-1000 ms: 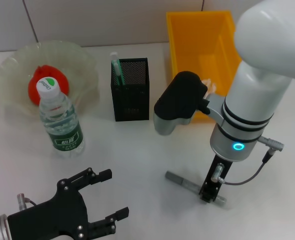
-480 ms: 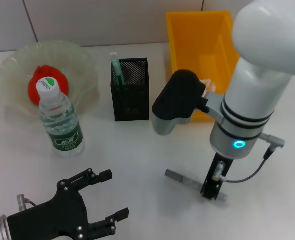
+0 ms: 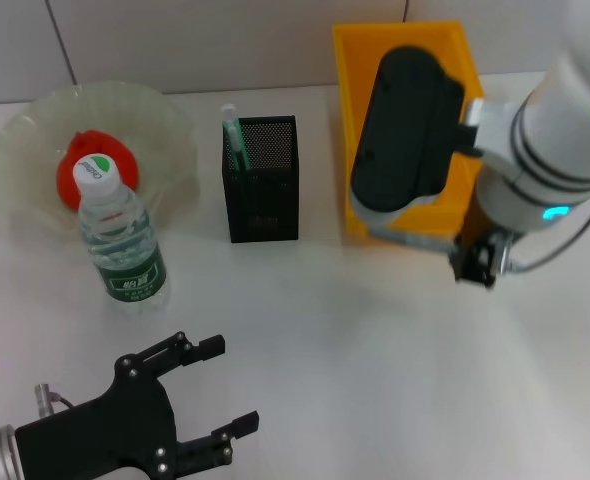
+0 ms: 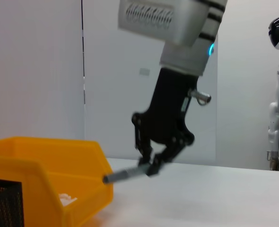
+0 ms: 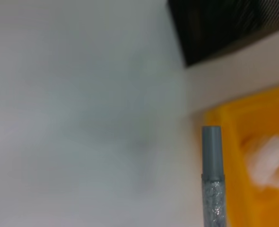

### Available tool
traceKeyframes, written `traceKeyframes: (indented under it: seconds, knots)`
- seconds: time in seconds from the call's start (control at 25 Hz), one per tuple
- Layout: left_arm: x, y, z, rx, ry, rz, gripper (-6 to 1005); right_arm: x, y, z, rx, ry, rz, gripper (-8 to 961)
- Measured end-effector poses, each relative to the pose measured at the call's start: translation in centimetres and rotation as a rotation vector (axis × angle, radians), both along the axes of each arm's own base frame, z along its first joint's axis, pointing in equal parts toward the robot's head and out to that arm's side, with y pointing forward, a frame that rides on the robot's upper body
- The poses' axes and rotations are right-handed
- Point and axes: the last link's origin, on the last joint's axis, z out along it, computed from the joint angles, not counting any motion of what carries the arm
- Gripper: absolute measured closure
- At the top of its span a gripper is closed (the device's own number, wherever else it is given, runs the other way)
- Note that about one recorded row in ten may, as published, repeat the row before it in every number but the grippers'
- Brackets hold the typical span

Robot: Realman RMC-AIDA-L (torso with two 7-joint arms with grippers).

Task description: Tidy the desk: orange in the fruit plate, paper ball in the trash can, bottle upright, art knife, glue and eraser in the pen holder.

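Observation:
My right gripper (image 3: 475, 266) is shut on the grey art knife (image 3: 407, 240) and holds it in the air by the front edge of the yellow trash bin (image 3: 405, 100). The left wrist view shows the right gripper (image 4: 153, 164) pinching the knife (image 4: 125, 174), which points toward the bin (image 4: 45, 156). The knife (image 5: 211, 175) also shows in the right wrist view. The black mesh pen holder (image 3: 262, 180) holds a green item (image 3: 235, 140). The orange (image 3: 75, 165) lies in the clear fruit plate (image 3: 165, 120). The bottle (image 3: 120, 240) stands upright. My left gripper (image 3: 230, 388) is open and empty at the front left.
A white paper ball (image 4: 66, 198) lies inside the yellow bin, also seen in the right wrist view (image 5: 272, 156). The pen holder (image 5: 220, 23) stands left of the bin. The bottle stands just in front of the plate.
My right gripper has lifted the art knife off the table and moved it back and to the right, up to the bin's front edge. The left arm has not moved.

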Motion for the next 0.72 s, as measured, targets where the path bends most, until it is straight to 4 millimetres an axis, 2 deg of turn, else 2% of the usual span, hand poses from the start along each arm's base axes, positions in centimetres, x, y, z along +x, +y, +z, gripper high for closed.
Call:
traceKeyframes:
  seconds: [0.24, 0.72]
  knots:
    - [0.4, 0.4, 0.0, -0.005, -0.003, -0.011, 199, -2.3, 0.2, 2.1, -0.019, 0.031, 0.203, 810]
    - [0.4, 0.4, 0.1, -0.002, -0.021, 0.003, 199, -2.4, 3.5, 5.0, -0.019, -0.015, 0.599, 815]
